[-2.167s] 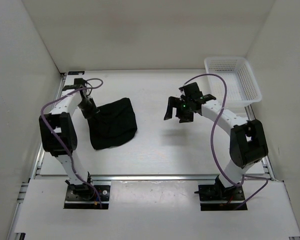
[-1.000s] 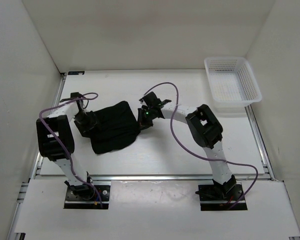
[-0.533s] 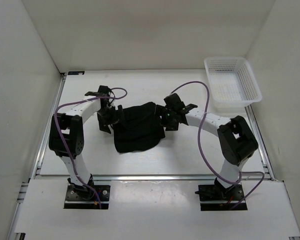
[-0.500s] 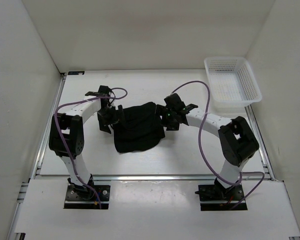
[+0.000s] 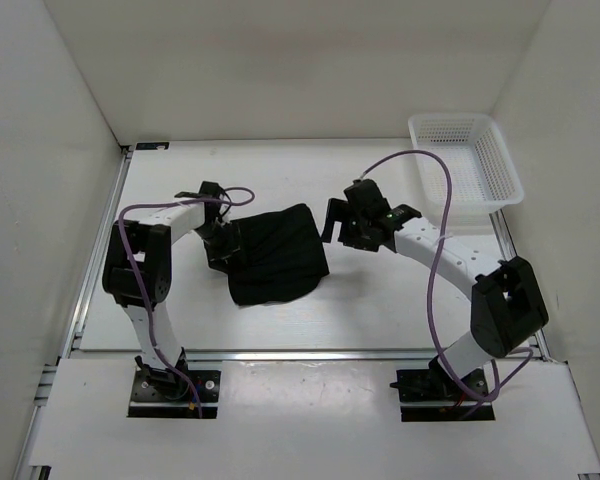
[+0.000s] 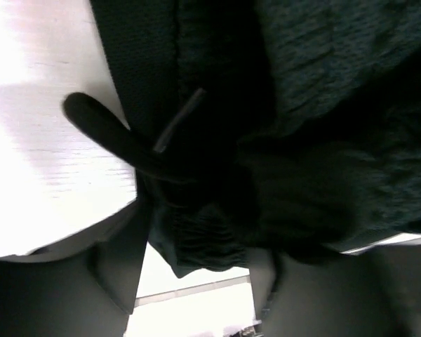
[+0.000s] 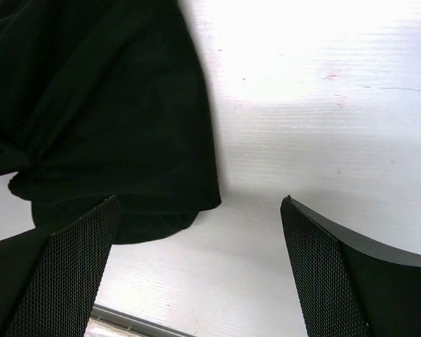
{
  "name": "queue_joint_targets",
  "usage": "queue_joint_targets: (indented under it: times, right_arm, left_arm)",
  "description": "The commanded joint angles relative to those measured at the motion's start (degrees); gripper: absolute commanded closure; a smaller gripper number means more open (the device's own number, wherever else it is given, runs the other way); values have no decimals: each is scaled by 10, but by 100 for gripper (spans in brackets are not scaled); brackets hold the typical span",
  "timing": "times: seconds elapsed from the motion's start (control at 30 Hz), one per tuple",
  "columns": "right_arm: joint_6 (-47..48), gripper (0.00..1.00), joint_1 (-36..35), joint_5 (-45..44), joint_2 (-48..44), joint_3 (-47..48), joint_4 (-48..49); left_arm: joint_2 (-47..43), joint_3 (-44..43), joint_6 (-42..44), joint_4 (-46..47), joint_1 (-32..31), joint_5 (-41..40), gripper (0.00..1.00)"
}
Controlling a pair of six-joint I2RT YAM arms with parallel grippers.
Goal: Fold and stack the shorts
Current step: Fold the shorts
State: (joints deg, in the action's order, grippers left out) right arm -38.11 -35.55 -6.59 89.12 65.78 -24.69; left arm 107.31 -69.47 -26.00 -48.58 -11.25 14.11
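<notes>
Shorts: the black shorts (image 5: 277, 257) lie in a folded, rumpled bundle on the white tabletop (image 5: 400, 305). They sit a little left of its middle, about halfway between the near and far edges.
Shorts' outline: the far edge is fairly straight. The near edge is rounded and bulges toward the near left.
Left pincer: the left gripper (image 5: 223, 247) is down at the left edge of the shorts, touching the cloth. In the left wrist view the gathered waistband (image 6: 196, 239) is bunched between its two fingers, which are partly open around it. Dark fabric fills most of that view.
Right pincer: the right gripper (image 5: 342, 228) is spread wide with nothing between its fingers. It hangs over the tabletop just beside the right edge of the shorts and is apart from the cloth.
Right wrist view: the right hem of the shorts (image 7: 126, 133) fills the upper left. Bare tabletop shows under the gap between the two mesh-textured fingers (image 7: 70, 274).
Basket: a white mesh basket (image 5: 500, 160) stands in the far right corner of the tabletop, well apart from the shorts.
Arms: the left arm (image 5: 140, 265) bends up from the near left edge, and the right arm (image 5: 460, 265) bends up from the near right edge. A purple cable (image 5: 435, 165) loops over each.
Surround: white walls (image 5: 280, 70) close in the tabletop on the left, far and right sides.
</notes>
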Motion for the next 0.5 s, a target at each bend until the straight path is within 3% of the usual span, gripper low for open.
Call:
queue_joint_targets:
  times: [0.0, 0.03, 0.13, 0.17, 0.2, 0.23, 0.47]
  right_arm:
    - [11, 0, 6, -25, -27, -8, -21]
    - [11, 0, 13, -26, -41, -16, -21]
    - [6, 0, 26, -31, -62, -21, -27]
    - [6, 0, 35, -37, -68, -27, -33]
    - [6, 0, 40, -37, -75, -27, -33]
    - [6, 0, 45, -47, -87, -20, -50]
    - [38, 0, 100, -175, -174, 18, -130]
  left_arm:
    - [17, -7, 15, 28, 1, -44, 40]
    - [24, -16, 15, 23, 7, -44, 45]
    - [39, -72, 27, -11, 7, -44, 41]
    - [49, -90, 32, -25, 7, -55, 34]
    - [49, -107, 32, -38, 7, -62, 11]
    - [49, -136, 38, -51, 7, -68, 0]
    - [-35, -214, 50, -145, 7, -120, 0]
